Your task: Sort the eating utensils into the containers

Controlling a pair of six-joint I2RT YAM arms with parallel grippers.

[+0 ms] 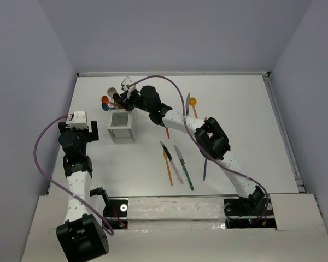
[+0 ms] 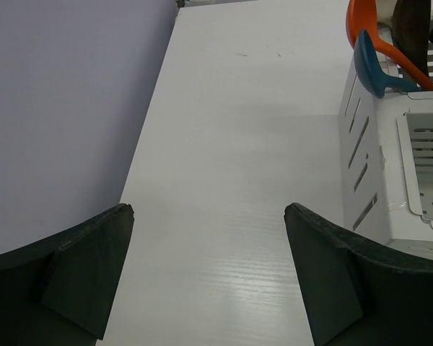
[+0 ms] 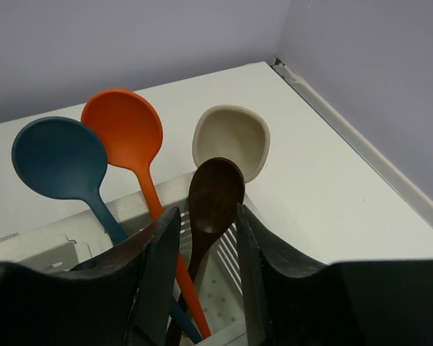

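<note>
The white slatted caddy [image 1: 122,125] stands left of centre. Its far compartment holds an orange spoon [image 3: 123,130], a blue spoon [image 3: 58,158], a beige spoon [image 3: 231,137] and a brown spoon [image 3: 215,194], bowls up. My right gripper [image 3: 208,216] hovers over that compartment, jaws slightly apart on either side of the brown spoon, with a gap showing on its left side. My left gripper [image 2: 209,216] is wide open and empty above bare table, left of the caddy [image 2: 368,166]. Several knives and spoons lie loose on the table [image 1: 175,164].
An orange spoon [image 1: 192,103] and a silver knife [image 1: 188,97] lie at the back right of the caddy. A blue utensil [image 1: 205,169] lies under the right arm. The left wall [image 2: 58,108] is close to my left gripper.
</note>
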